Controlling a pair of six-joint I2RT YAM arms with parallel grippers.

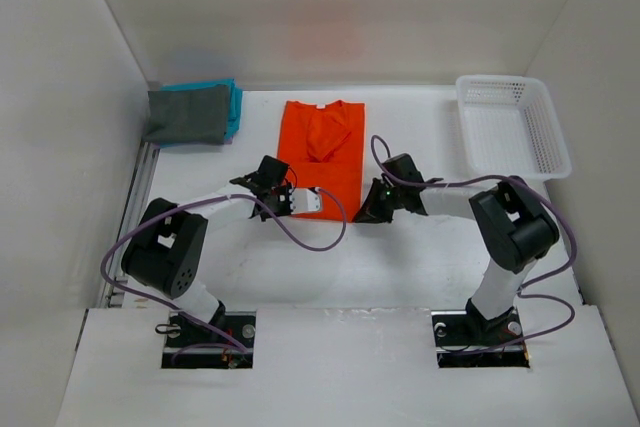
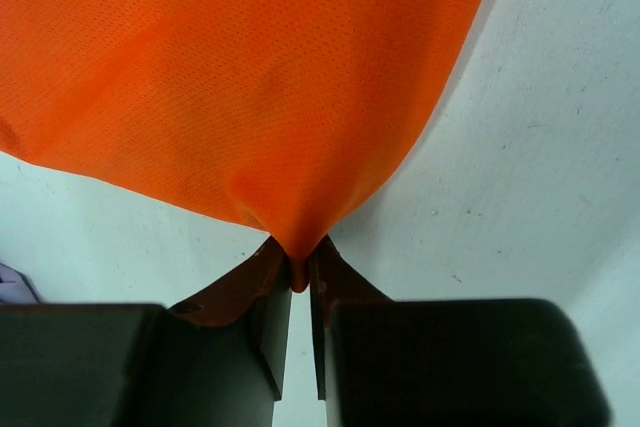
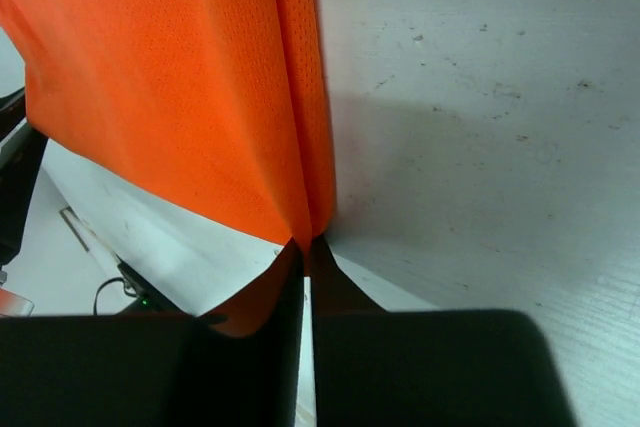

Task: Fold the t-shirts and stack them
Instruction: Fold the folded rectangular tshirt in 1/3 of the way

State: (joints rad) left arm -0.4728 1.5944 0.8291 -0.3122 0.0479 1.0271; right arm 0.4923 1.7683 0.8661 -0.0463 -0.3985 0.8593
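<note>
The bright orange t-shirt (image 1: 322, 150) lies on the table's middle, sleeves folded in, collar toward the back. My left gripper (image 1: 283, 194) is shut on its near left hem corner, the orange cloth (image 2: 250, 87) pinched to a point between the jaws (image 2: 297, 269). My right gripper (image 1: 366, 209) is shut on the near right hem corner, where the orange cloth (image 3: 180, 87) bunches into the jaws (image 3: 308, 244). A folded pile sits at the back left: a dark grey t-shirt (image 1: 186, 114) on top, a teal one (image 1: 233, 99) and a purple edge peeking out under it.
A white plastic mesh basket (image 1: 512, 125) stands at the back right. White walls close in the table on three sides. The left arm's purple cable (image 1: 310, 232) loops over the table just in front of the shirt's hem.
</note>
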